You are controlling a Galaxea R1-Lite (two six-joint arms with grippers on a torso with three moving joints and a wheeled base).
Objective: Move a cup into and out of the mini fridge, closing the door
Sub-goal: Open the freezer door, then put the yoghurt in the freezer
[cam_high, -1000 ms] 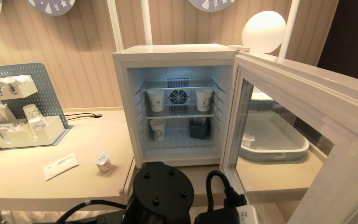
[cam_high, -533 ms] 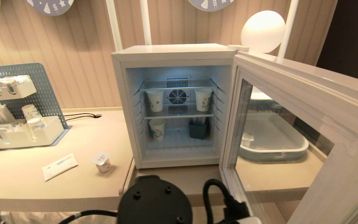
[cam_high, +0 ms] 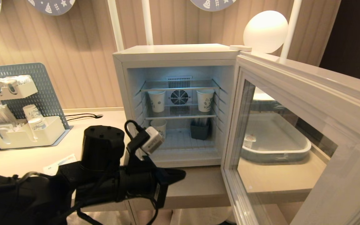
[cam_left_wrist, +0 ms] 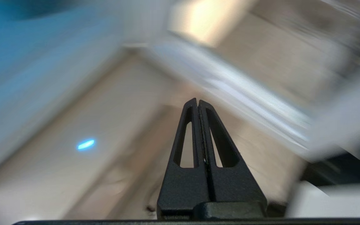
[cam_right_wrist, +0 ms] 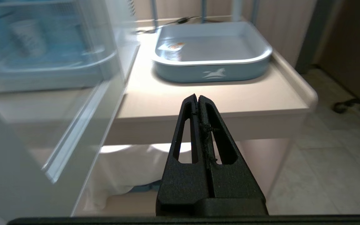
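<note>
A grey-blue shallow plastic tray (cam_right_wrist: 212, 67) sat on the beige counter (cam_right_wrist: 230, 100), a small tub with an orange-marked lid (cam_right_wrist: 172, 50) inside it. A grey pegboard organiser (cam_high: 27, 103) and a round glowing lamp (cam_high: 266, 31) stood apart.

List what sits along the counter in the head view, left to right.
Pegboard organizer → left gripper shut, low in front of the counter edge → mini fridge, lit inside → door swung wide open → grey tray, seen through the door glass.
</note>
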